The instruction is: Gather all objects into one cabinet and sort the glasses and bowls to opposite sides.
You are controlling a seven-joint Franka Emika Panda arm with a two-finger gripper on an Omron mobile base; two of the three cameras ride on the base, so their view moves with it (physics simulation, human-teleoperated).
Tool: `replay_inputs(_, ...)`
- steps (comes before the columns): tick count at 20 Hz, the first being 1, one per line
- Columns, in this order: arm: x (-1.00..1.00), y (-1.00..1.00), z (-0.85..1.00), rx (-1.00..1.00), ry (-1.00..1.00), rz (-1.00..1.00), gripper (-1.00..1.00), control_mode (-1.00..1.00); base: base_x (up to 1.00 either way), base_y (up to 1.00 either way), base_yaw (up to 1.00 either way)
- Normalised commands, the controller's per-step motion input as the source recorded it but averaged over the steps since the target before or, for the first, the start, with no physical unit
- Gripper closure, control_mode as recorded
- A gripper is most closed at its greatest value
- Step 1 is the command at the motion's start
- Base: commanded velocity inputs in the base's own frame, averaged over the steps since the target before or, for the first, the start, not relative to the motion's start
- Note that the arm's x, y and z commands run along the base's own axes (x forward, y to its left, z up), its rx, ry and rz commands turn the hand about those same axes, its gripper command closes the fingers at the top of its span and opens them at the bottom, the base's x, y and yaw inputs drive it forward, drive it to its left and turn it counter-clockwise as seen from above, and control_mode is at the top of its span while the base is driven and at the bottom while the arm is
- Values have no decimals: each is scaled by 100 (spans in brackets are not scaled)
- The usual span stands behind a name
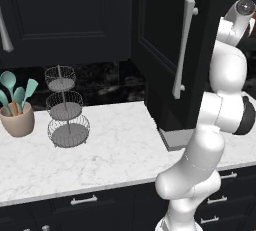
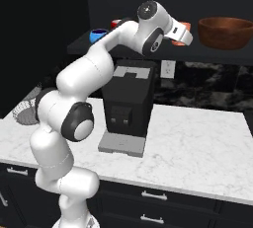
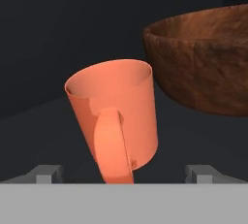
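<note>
one raised hand [image 3: 124,174] faces the orange cup [image 3: 116,116], fingers apart.

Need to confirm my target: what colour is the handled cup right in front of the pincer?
Orange cup, glossy; hand view shows it best.

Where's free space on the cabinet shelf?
Bare shelf left of the blue bowl, and in front of the orange cup. Crowded on the right: the brown bowl sits close beside the cup, the tool straddling it.

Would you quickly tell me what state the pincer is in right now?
Pincer: open, holding nothing; its fingertips stand wide apart on either side of the orange cup on the cabinet shelf.
</note>
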Motion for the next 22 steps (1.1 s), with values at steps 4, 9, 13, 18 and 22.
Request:
replay_inputs(4, 22, 0, -6, 0, 0, -1, -100, -100, 0, 0, 0)
replay_inputs(9, 12, -1, -2, 0, 0, 0, -100, -100, 0, 0, 0)
replay_inputs(13, 4, -16, 0, -1, 0, 0, -100, -100, 0, 0, 0)
replay_inputs(18, 6, -16, -5, -2, 0, 0, -100, -100, 0, 0, 0)
replay_inputs(22, 0, -5, 0, 0, 0, 0, 100, -100, 0, 0, 0)
